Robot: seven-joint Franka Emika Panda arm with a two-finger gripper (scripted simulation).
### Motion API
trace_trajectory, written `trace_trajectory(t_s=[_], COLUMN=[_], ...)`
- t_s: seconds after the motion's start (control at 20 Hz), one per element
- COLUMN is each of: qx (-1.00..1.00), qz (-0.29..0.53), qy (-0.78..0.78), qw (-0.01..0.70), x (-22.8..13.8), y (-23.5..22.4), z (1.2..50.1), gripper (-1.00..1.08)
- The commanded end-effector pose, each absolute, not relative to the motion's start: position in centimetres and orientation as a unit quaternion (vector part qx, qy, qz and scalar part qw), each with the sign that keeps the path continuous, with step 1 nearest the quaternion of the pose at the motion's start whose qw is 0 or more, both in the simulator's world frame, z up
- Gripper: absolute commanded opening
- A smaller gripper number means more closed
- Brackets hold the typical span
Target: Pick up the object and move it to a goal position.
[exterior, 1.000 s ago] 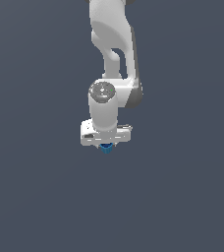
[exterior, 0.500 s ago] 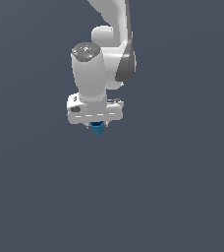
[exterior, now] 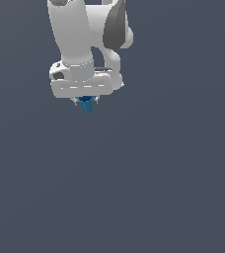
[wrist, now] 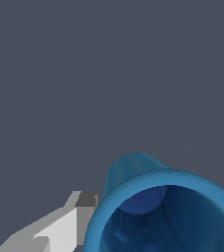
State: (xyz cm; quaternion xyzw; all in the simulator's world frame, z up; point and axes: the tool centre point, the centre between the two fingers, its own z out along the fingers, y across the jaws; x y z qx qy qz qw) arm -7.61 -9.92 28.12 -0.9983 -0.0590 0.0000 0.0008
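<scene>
One tapered blue object (exterior: 87,105), hollow.

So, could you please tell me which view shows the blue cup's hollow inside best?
The wrist view: the blue cup fills the lower right of the frame, open rim toward the camera. The exterior view shows mostly its tapered outside below the pincer.

Exterior view: arm (exterior: 87,34) is cut off at the top edge, and the white hand body hides the upper part of the blue cup (exterior: 87,105) and most of the fingers (exterior: 78,101). Wrist view: cup (wrist: 133,170) runs off the bottom edge, one finger (wrist: 60,229) is partly visible and clipped, and the other is barely a sliver at the frame edge.
</scene>
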Motion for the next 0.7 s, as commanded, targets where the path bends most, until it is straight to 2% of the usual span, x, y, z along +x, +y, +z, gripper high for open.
trace_trajectory(t_s=[0.0,0.35,0.65], qx=[-0.998,-0.998,-0.998], qz=[0.000,0.000,0.000], qy=[-0.059,-0.059,-0.059], qw=[0.001,0.001,0.000], x=[-8.6,-10.3,-10.8], y=[-10.7,-12.3,-12.8], z=[30.0,33.6,34.6], gripper=[-1.00,-1.00,-1.00])
